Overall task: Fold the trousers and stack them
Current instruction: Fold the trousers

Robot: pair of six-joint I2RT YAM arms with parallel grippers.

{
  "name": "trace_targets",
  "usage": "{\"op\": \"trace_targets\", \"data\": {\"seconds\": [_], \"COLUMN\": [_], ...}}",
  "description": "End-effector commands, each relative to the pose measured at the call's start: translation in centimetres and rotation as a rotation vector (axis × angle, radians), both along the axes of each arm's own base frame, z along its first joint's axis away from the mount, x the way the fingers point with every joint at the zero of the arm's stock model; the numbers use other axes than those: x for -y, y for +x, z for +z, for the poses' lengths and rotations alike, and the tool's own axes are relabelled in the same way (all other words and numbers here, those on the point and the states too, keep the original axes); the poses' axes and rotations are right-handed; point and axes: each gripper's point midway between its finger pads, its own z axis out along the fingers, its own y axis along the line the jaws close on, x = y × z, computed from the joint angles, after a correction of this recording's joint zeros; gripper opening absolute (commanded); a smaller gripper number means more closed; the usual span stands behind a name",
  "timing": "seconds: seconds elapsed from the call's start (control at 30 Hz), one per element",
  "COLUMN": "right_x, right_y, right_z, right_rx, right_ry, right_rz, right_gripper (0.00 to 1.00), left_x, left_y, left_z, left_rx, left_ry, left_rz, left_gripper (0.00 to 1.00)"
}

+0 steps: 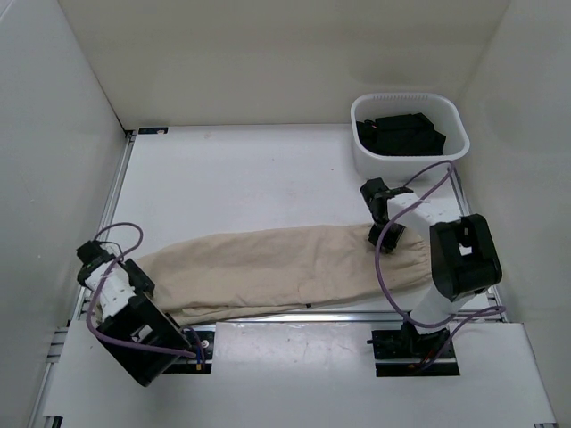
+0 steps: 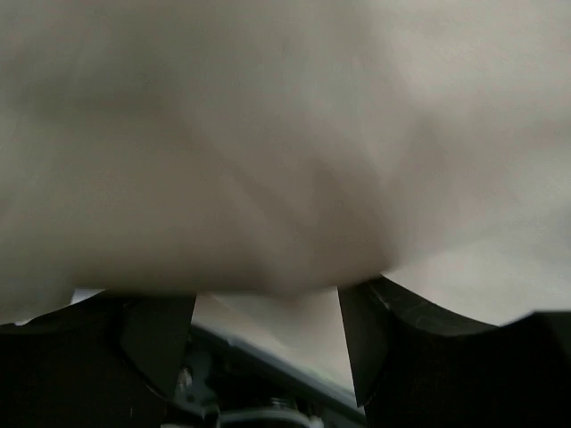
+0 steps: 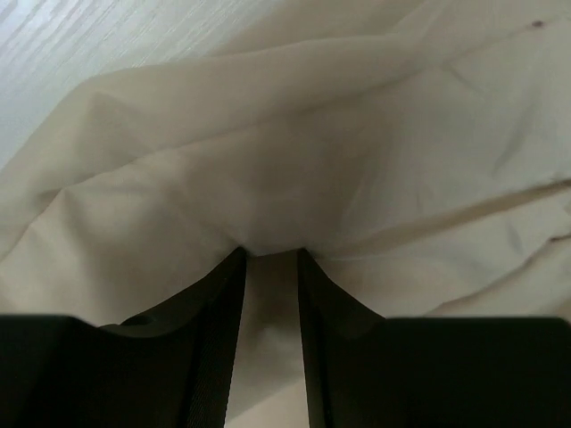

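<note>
The beige trousers (image 1: 277,267) lie stretched left to right across the near part of the table, with the gathered waistband at the right end. My left gripper (image 1: 136,272) is at their left end. In the left wrist view the cloth (image 2: 268,134) fills the frame and covers the fingertips, and a thick fold hangs over the open jaws of this gripper (image 2: 268,294). My right gripper (image 1: 378,236) is at the waistband end. In the right wrist view its jaws (image 3: 270,254) are close together, part open over the trousers (image 3: 312,152).
A white basket (image 1: 401,167) with black garments (image 1: 401,134) stands at the back right, just beyond my right arm. White walls enclose the table on three sides. A white board (image 1: 294,374) covers the near edge between the arm bases.
</note>
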Motion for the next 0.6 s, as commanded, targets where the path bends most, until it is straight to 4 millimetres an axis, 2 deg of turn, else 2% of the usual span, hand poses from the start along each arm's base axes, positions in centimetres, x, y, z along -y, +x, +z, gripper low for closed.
{"op": "trace_targets", "data": {"seconds": [0.0, 0.07, 0.1, 0.17, 0.23, 0.3, 0.33, 0.37, 0.4, 0.47, 0.5, 0.57], "right_x": [-0.6, -0.4, 0.1, 0.9, 1.9, 2.3, 2.6, 2.5, 2.5, 2.6, 2.3, 2.1], "right_y": [0.7, 0.6, 1.2, 1.0, 2.3, 4.3, 5.2, 6.2, 8.4, 9.3, 9.8, 10.0], "right_z": [-1.9, -3.3, -3.6, -4.6, -4.7, -3.9, -3.3, -2.9, -1.1, 0.3, 1.3, 4.0], "right_rx": [0.018, -0.004, 0.009, -0.011, 0.023, 0.068, 0.087, 0.097, 0.150, 0.153, 0.169, 0.229], "right_ry": [0.085, 0.118, 0.136, 0.141, 0.152, 0.163, 0.165, 0.165, 0.161, 0.153, 0.168, 0.182], "right_rz": [-0.108, -0.167, -0.208, -0.272, -0.314, -0.313, -0.300, -0.276, -0.224, -0.171, -0.118, -0.080], "right_gripper": [0.35, 0.35, 0.34, 0.32, 0.32, 0.32, 0.34, 0.35, 0.39, 0.47, 0.58, 0.72], "left_x": [-2.9, -2.4, -2.2, -2.4, -2.3, -1.5, -1.9, -1.9, -1.3, -1.4, -1.2, -1.0], "left_y": [1.2, 1.9, 2.3, 4.1, 7.1, 9.5, 11.7, 12.5, 12.8, 13.6, 13.4, 12.9], "left_z": [-2.1, -3.4, -3.8, -4.0, -3.4, -3.3, -2.1, -1.9, -2.4, -2.0, -2.1, -2.7], "left_rx": [-0.040, -0.096, -0.109, -0.103, -0.095, -0.097, -0.059, -0.063, -0.093, -0.106, -0.108, -0.130], "left_ry": [0.175, 0.173, 0.175, 0.210, 0.251, 0.259, 0.281, 0.298, 0.280, 0.284, 0.271, 0.259], "left_rz": [-0.039, -0.110, -0.139, -0.195, -0.280, -0.352, -0.367, -0.378, -0.410, -0.419, -0.423, -0.427], "left_gripper": [0.73, 0.69, 0.67, 0.67, 0.66, 0.66, 0.66, 0.66, 0.66, 0.66, 0.66, 0.66]}}
